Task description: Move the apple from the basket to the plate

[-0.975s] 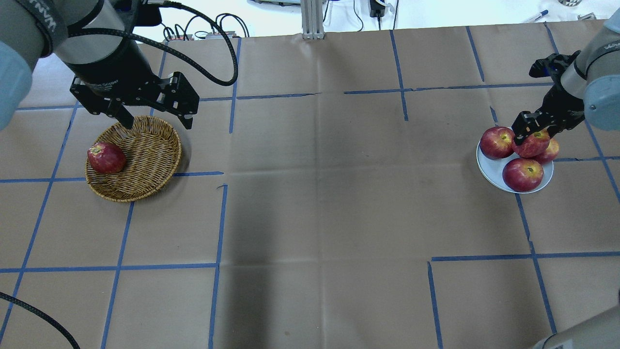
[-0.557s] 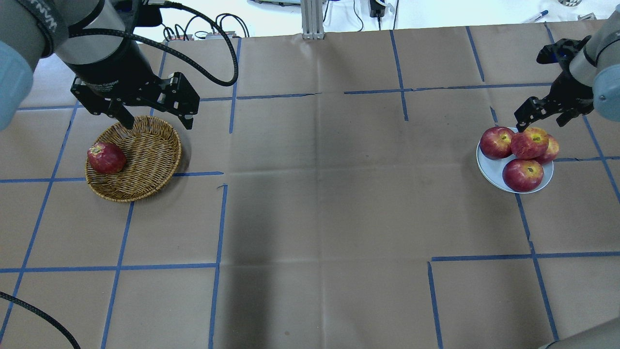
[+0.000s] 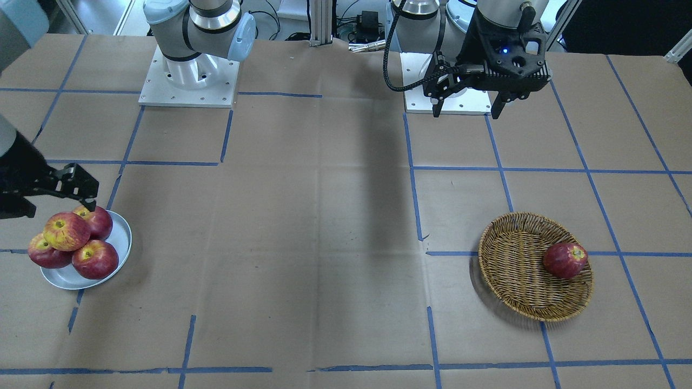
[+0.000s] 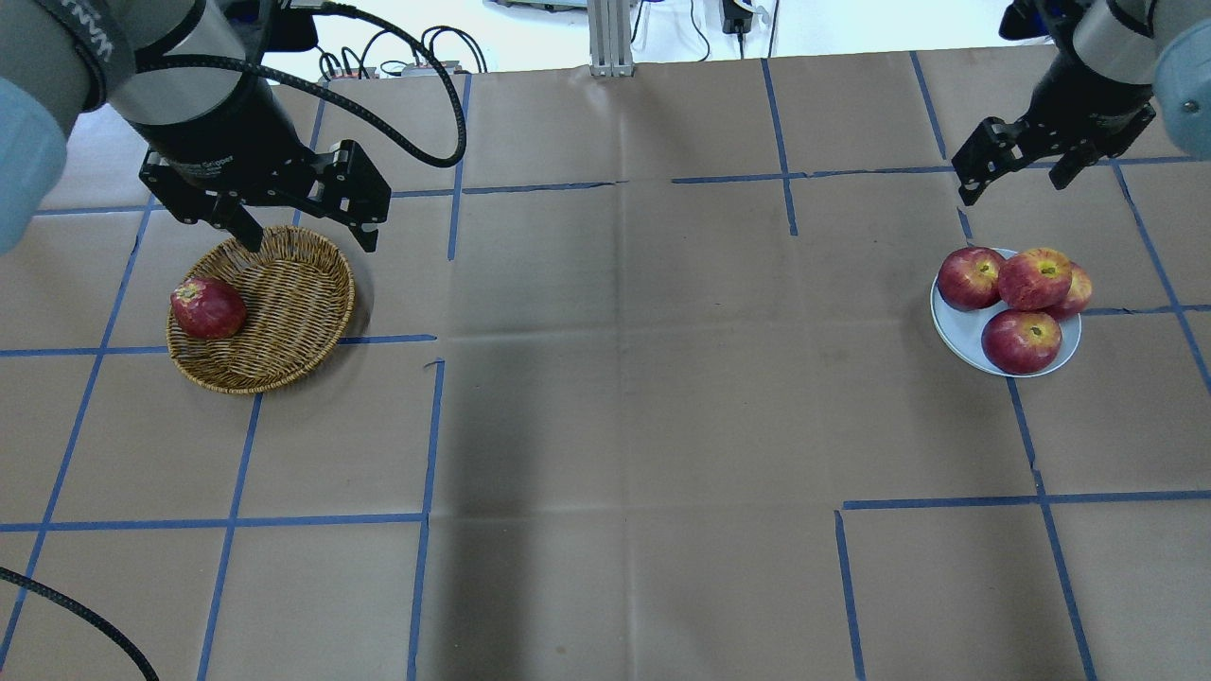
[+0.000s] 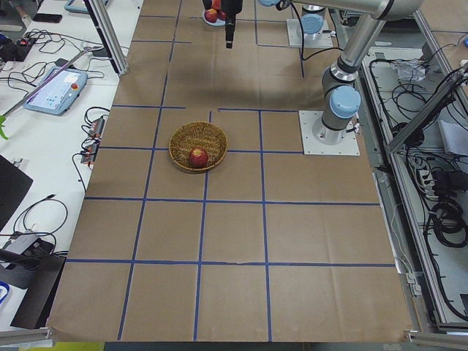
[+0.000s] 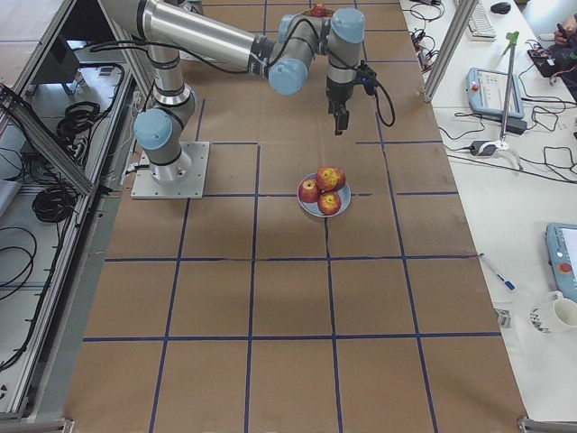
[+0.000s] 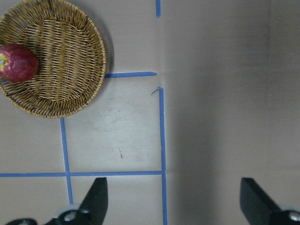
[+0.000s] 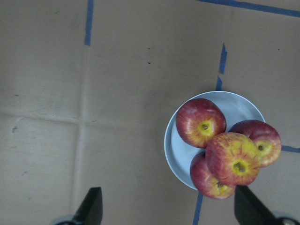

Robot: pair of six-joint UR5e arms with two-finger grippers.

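The apple (image 4: 1036, 277), round, yellow-orange streaked red, sits stem hollow up atop three darker apples (image 4: 1020, 341) on the glossy plate (image 4: 954, 331) at the right. The right gripper (image 4: 1012, 186) hangs beyond it, jaws spread and empty; the left gripper (image 4: 308, 242), likewise spread, hovers off to the side of the woven wicker basket (image 4: 342, 284)

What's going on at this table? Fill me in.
The yellow-streaked apple sits on top of three redder apples on the plate, so that transfer looks done. The right gripper hangs open and empty, raised clear of the plate. The left gripper hangs open and empty near the wicker basket, where one dark red apple lies.
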